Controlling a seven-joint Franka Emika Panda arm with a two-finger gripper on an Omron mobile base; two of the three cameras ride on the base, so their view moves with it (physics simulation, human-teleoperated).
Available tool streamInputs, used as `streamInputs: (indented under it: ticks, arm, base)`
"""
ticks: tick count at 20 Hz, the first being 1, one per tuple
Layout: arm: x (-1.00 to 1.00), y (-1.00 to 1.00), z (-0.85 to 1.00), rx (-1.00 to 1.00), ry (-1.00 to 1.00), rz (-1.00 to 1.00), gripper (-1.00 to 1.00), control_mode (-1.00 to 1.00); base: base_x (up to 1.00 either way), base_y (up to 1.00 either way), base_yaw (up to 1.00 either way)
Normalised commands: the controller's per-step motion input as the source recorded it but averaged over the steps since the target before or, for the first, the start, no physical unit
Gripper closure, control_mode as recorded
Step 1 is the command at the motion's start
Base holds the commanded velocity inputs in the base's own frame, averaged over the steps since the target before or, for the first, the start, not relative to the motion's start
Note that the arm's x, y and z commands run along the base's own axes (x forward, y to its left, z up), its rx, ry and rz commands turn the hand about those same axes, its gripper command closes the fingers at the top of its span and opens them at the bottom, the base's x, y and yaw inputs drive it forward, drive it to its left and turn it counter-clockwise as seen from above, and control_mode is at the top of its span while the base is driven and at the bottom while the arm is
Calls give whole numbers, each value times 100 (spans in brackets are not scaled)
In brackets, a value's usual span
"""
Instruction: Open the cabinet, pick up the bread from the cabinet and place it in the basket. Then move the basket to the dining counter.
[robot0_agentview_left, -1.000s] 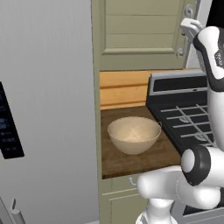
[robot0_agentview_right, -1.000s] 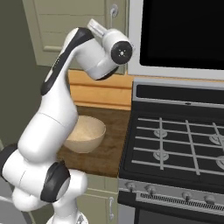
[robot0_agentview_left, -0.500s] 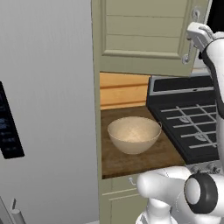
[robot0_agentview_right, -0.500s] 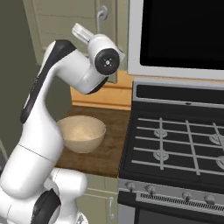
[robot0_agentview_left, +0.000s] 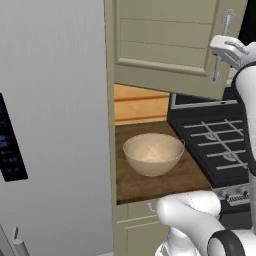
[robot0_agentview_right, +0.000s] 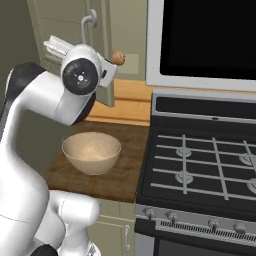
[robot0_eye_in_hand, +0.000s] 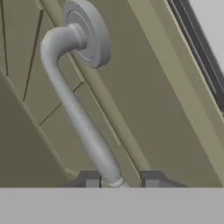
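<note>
Silver handle (robot0_eye_in_hand: 72, 109), one on one cabinet (robot0_agentview_left: 165, 45), sits between the gripper (robot0_eye_in_hand: 118, 179) fingertips; one basket (robot0_agentview_left: 152, 153)

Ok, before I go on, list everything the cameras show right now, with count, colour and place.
Cabinet: one, pale sage green, upper unit above the worktop, door swung partly out.
Handle: one, silver curved bar, on the door's edge.
Basket: one, tan with speckled beige inside, on the worktop, nothing in it.
Worktop: one, dark brown wood, between fridge and stove.
Fridge: one, grey, left of the worktop.
Stove: one, black with grey grates, right of the worktop.
Microwave: one, black door with a pale frame, above the stove.
Small brown round thing: one, beside the door; cannot tell what it is.
Tool: one, dark fingertips either side of the handle's lower end.
</note>
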Motion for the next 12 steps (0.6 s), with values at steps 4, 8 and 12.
streamInputs:
  ticks: [4, 8, 12]
  arm:
    - [-100, 63, 14, -14, 11, 0, 100, -100]
    - [-100, 69, 26, -11, 13, 0, 100, -100]
    - [-100, 99, 14, -10, 7, 0, -100, -100]
  base:
    - [0, 0, 0]
    - [0, 0, 0]
    - [0, 0, 0]
